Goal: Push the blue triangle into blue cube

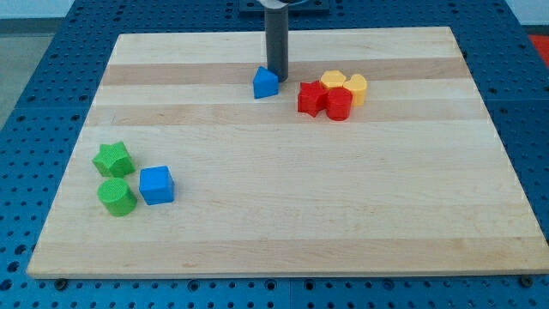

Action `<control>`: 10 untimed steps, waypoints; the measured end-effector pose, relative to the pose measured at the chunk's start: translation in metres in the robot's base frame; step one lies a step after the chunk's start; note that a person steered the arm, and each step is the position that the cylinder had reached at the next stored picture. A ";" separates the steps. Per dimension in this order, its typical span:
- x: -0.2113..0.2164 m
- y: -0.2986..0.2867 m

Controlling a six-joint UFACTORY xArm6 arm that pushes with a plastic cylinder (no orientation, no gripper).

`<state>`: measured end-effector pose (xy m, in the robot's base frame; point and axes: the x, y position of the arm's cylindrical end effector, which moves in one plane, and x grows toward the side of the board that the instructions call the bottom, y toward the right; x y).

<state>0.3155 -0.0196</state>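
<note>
Top centre, our tip (277,77) touches the blue triangle (266,83) from behind, facing the lower-left blue cube (157,184); no jaws.

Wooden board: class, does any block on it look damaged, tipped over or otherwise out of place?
Nothing stands out. All blocks sit flat on the board, none visibly damaged. My tip rests just behind the blue triangle, far from the blue cube.

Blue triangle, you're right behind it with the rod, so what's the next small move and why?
Probably a short push toward the view's lower left. My tip sits at the upper right of the blue triangle, touching or nearly so, and the blue cube lies far off at the lower left, beside the green blocks.
</note>
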 end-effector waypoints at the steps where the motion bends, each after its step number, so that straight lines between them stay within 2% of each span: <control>1: 0.015 -0.021; 6: 0.067 -0.140; 10: 0.133 -0.139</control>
<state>0.4481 -0.1585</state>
